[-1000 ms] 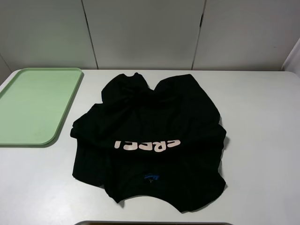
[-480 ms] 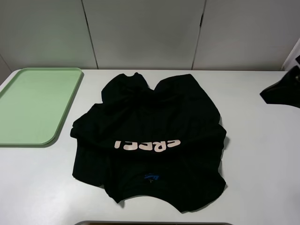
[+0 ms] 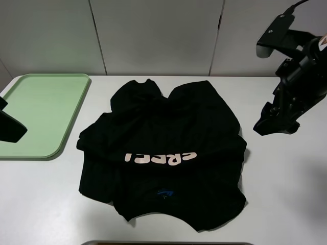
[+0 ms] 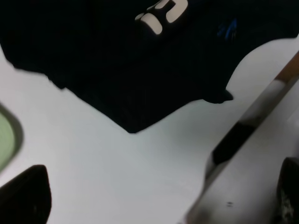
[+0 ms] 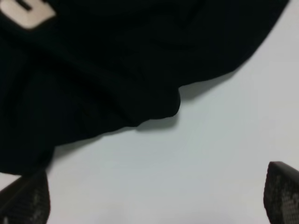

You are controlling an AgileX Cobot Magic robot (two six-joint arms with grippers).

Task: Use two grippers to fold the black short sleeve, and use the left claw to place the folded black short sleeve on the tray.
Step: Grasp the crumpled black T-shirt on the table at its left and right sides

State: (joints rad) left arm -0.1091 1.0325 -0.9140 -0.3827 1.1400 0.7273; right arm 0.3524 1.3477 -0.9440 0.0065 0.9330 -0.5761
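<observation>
Both arms have entered: left gripper (image 3: 11,128) at nine o'clock by the smooth green tray (image 3: 48,104), right gripper (image 3: 275,125) at three, both with jaws apart. The crumpled black shirt (image 3: 168,127) lies unmoved.

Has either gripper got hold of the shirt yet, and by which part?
Nothing is held. The left gripper and right gripper are both open over the table, apart from the black short sleeve.
</observation>
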